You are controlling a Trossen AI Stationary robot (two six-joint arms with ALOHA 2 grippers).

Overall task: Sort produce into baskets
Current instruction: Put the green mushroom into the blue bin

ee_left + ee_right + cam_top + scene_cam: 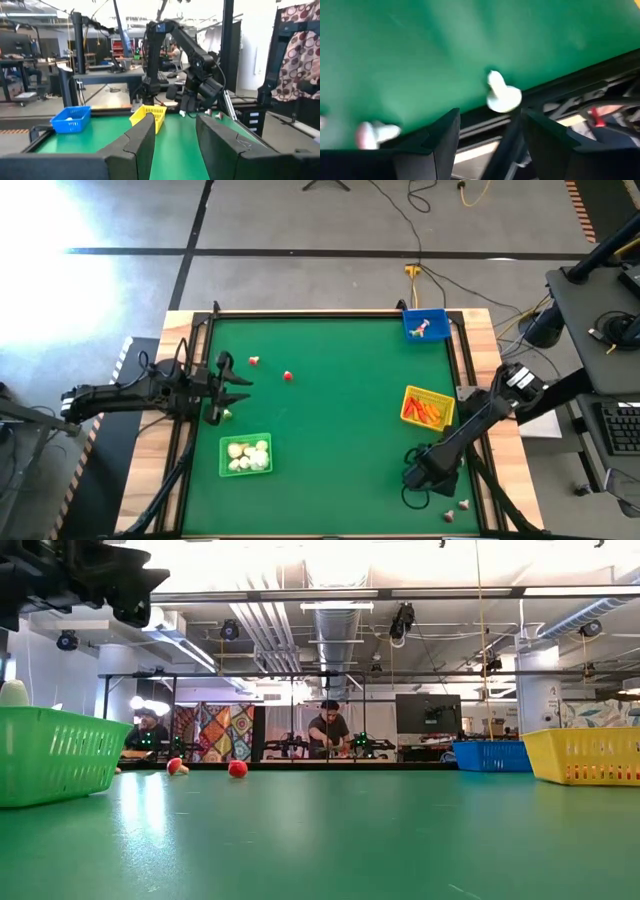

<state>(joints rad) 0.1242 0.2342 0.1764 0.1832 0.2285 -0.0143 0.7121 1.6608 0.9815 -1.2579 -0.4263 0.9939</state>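
Observation:
The green basket [245, 455] holds whitish bulbs, the yellow basket [428, 408] holds orange sticks, and the blue basket [425, 325] at the far right corner holds small red-and-white pieces. Two red-and-white pieces [254, 361] [288, 376] lie loose on the mat. My left gripper [238, 388] hovers open at the table's left side, above a small whitish piece [227, 414]. My right gripper [410, 480] points down, open, near the near right corner. Just ahead of its fingers [490, 117], a white stemmed piece [502, 95] lies by the table's dark edge, with another [375, 132] beside it.
A dark frame rail [580, 80] borders the mat at the near right corner, with a wooden rim [480, 340] outside it. Open mat lies in the middle of the table [340, 430]. People sit at benches in the room behind [328, 730].

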